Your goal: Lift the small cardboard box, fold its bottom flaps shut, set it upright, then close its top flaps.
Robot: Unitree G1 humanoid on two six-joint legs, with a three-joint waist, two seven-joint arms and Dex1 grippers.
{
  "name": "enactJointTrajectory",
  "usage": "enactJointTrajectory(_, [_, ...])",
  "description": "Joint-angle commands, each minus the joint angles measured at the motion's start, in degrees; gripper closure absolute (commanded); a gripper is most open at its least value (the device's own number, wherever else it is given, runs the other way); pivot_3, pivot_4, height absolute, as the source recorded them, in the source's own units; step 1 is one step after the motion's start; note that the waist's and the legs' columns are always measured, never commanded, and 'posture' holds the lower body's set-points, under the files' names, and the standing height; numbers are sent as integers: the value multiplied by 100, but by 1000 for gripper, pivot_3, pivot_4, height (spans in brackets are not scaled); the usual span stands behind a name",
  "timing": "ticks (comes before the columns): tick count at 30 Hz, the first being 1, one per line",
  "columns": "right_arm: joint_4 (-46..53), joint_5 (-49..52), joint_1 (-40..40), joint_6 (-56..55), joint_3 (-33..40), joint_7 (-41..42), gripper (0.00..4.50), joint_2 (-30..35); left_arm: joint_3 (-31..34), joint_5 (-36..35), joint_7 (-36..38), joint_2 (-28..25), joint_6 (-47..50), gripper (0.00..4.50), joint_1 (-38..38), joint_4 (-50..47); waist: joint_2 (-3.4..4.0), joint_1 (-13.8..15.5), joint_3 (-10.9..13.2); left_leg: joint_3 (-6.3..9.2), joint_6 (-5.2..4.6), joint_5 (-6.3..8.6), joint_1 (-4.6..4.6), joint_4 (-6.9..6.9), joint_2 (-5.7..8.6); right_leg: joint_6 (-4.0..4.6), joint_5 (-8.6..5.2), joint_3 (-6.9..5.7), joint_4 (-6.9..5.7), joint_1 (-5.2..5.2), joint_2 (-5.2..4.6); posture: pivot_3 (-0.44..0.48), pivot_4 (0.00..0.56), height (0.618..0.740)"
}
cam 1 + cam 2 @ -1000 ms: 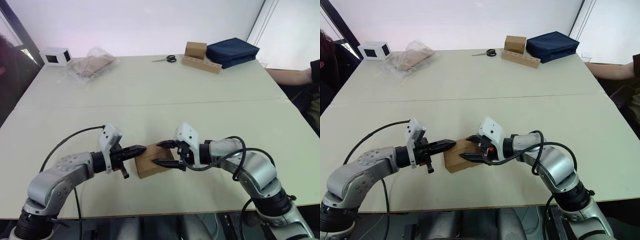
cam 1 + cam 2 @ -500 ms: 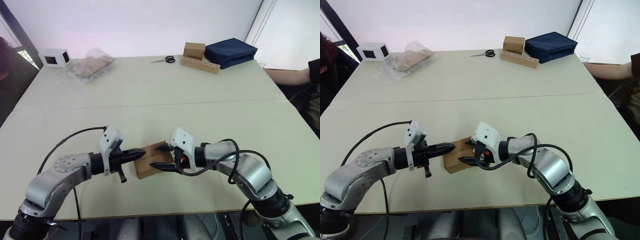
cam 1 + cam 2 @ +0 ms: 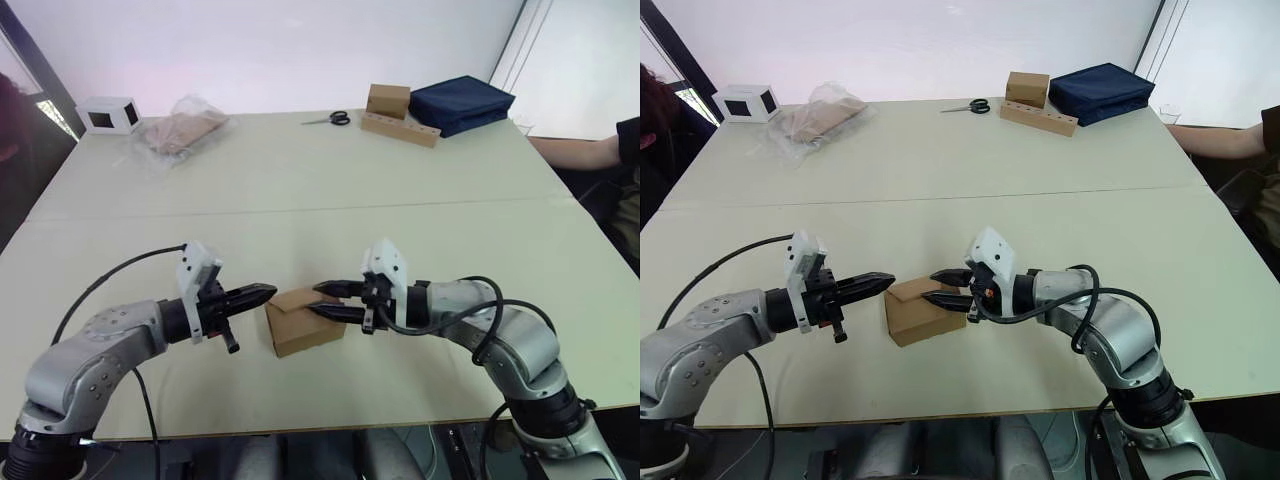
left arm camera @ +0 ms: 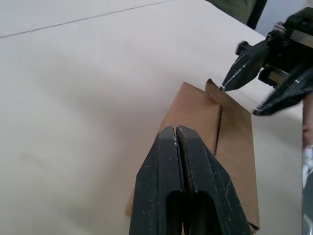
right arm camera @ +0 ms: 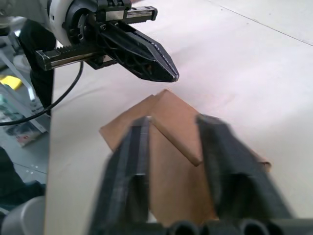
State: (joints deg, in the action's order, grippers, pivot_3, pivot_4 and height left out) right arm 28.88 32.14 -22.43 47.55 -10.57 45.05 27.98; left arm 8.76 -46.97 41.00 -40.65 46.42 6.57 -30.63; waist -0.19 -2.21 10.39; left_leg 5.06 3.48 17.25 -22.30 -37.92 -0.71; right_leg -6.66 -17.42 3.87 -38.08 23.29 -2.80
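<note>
The box (image 3: 303, 320) stands on the table (image 3: 300, 200) near the front edge, at mid-width, with its top flaps (image 4: 215, 117) folded almost flat. One flap corner stands slightly raised. The left gripper (image 3: 262, 292), fingers pressed together, hovers just beside the box's left end. The right gripper (image 3: 327, 299), fingers spread and empty, hovers over the right end. Step in hand: closing the top flaps. Next move, by judgement: press the raised flap down flat. Scissors (image 3: 330, 119) lie near the far edge.
</note>
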Motion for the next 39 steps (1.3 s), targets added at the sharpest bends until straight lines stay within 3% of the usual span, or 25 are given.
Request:
enactJointTrajectory(1, [198, 244, -17, -89, 166, 7, 4458, -65, 22, 79, 32, -194, -96, 4500, -40, -431, 0, -3, 0, 0, 0, 0, 0, 0, 0, 0, 0, 0, 0, 0, 0, 0, 150, 740])
enactJointTrajectory(14, [-207, -697, -39, -406, -644, -165, 4458, 182, -949, 1144, 101, -117, -719, 4500, -247, -242, 1, 6, 1, -2, 0, 0, 0, 0, 0, 0, 0, 1, 1, 0, 1, 0, 150, 740])
enactJointTrajectory(24, [-266, -911, 27, -393, -829, -120, 4458, 217, -1021, 1223, 163, -71, -783, 4500, -348, -202, 0, 4, -1, -2, 0, 0, 1, 0, 0, 0, 0, 1, 1, -2, 0, 0, 150, 740])
enactJointTrajectory(31, [-252, -473, 223, -803, -120, -206, 4458, -214, -278, 692, -162, 449, -956, 4500, -267, -210, 0, 9, -1, -1, 0, 0, 1, 0, 0, 0, 0, 0, 0, -2, 0, 0, 150, 740])
enactJointTrajectory(34, [100, 172, 401, -693, 559, -269, 4458, -351, 145, 281, -195, 324, -620, 4500, -191, -305, -2, 13, 1, -1, 0, 0, -1, 0, 0, 0, 0, 0, 0, -1, 0, 0, 150, 740])
enactJointTrajectory(39, [634, 967, 844, -305, 1407, -263, 4458, 73, 918, -620, -215, -174, 51, 4500, -571, -689, -1, 1, 2, 0, -2, 1, -2, 1, 0, 0, 0, 0, 2, -1, -1, 0, 150, 740])
